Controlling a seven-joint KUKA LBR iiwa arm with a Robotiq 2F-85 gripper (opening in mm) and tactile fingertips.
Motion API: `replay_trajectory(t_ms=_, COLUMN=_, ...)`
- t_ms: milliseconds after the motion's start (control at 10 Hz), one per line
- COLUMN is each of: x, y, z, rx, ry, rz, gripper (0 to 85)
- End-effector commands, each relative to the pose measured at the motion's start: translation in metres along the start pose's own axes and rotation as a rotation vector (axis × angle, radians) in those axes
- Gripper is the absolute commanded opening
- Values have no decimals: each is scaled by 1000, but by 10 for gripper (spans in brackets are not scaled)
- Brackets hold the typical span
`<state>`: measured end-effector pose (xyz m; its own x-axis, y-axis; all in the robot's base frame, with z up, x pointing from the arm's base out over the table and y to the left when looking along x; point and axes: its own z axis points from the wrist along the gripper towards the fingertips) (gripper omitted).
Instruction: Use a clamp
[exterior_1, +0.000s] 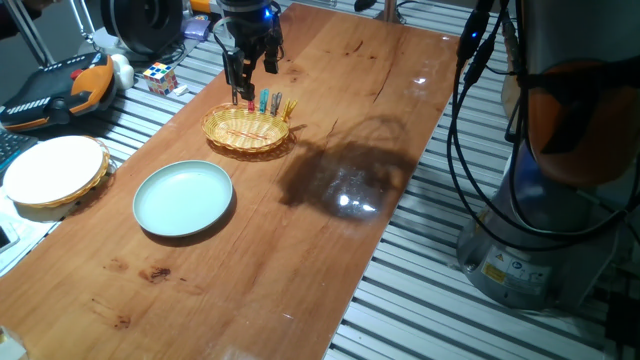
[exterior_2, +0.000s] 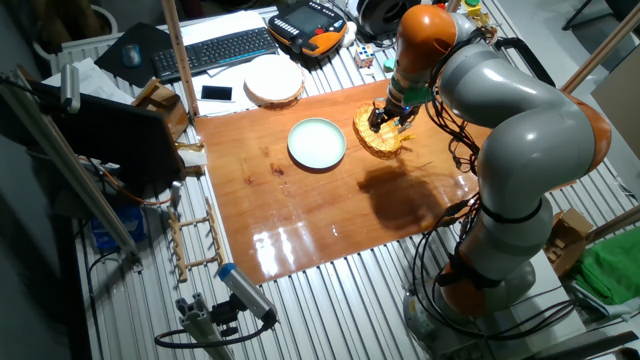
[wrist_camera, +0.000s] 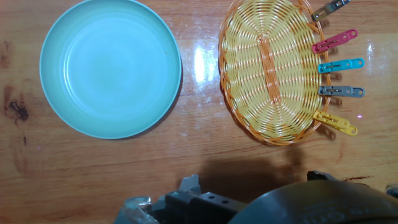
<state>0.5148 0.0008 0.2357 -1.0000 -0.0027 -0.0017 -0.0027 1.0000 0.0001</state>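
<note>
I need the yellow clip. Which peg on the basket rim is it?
The yellow clamp, the end peg of the row, beside a grey one; the others are blue, red and grey.

Wooden table (exterior_1: 330, 150), wicker basket (wrist_camera: 267, 68), pale-blue plate (wrist_camera: 111, 65)

From above, the hand view looks down on a glossy wooden counter (wrist_camera: 199, 155). A pale turquoise plate (wrist_camera: 111, 67) lies at the upper left, round and shallow. Just beside it on the right, not touching, sits an oval wicker basket (wrist_camera: 272, 68). Five pegs are clipped along the basket's right rim, pointing outward: a grey one (wrist_camera: 329, 9) cut off by the top edge, then a red peg (wrist_camera: 336, 40), a blue peg (wrist_camera: 341, 65), another grey peg (wrist_camera: 342, 91), and lowest the yellow clamp (wrist_camera: 336, 122). Along the bottom edge, dark grey parts of the claw (wrist_camera: 205, 202) show blurred; its fingertips cannot be made out.
</note>
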Motion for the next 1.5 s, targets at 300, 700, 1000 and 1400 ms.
replay_trajectory(t_ms=300, x=-1, y=2, z=-4, rx=-58, ry=-6, rz=24, gripper=7)
replay_trajectory(t_ms=700, x=-1, y=0, z=-2, rx=-55, ry=-7, rz=19, gripper=7)
replay_trajectory(t_ms=1000, x=-2, y=-2, z=0, rx=-52, ry=-11, rz=12, gripper=7)
replay_trajectory(t_ms=1400, x=-5, y=-2, z=3, rx=-49, ry=-12, rz=4, gripper=7)
